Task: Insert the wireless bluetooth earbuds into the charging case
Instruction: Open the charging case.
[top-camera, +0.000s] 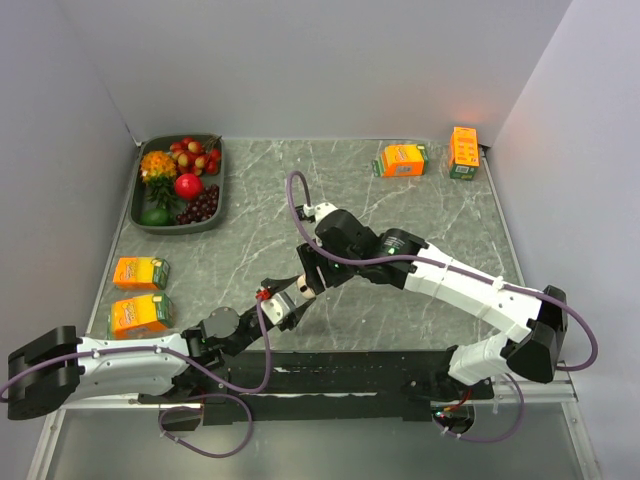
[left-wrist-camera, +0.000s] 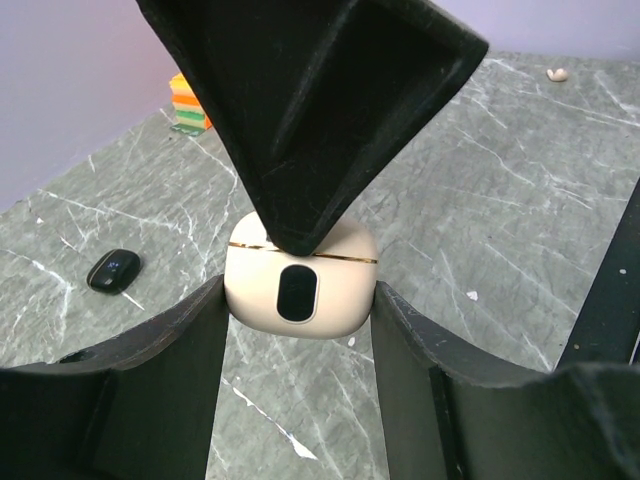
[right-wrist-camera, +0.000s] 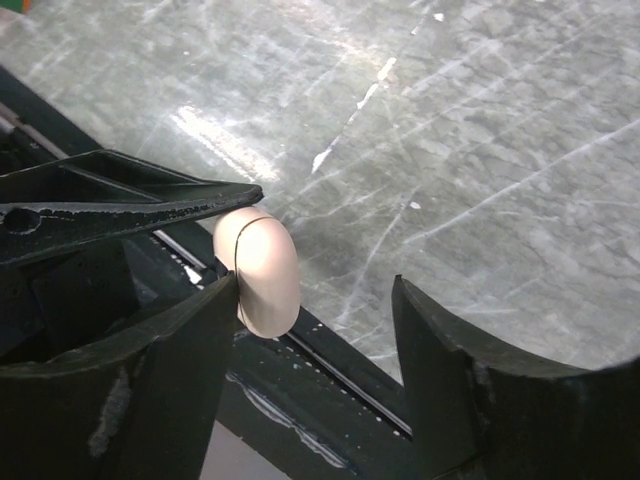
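My left gripper (left-wrist-camera: 300, 300) is shut on the cream charging case (left-wrist-camera: 300, 285), which has a gold seam line and a black oval on its front. The lid looks closed. My right gripper (right-wrist-camera: 318, 285) is open above it. One of its fingers (left-wrist-camera: 300, 130) touches the case's top, and in the right wrist view the case (right-wrist-camera: 258, 270) rests against its left finger. Both grippers meet near the table's front middle (top-camera: 290, 300). A small black bud-like thing (left-wrist-camera: 112, 270) lies on the table to the left. A tiny white earbud (left-wrist-camera: 558, 74) lies far off at the right.
A dark tray (top-camera: 221, 190) of fruit stands at the back left. Two orange juice boxes (top-camera: 140, 272) (top-camera: 140, 315) lie at the left, two more (top-camera: 403, 160) (top-camera: 463, 152) at the back right. A black rail (top-camera: 350, 365) runs along the near edge.
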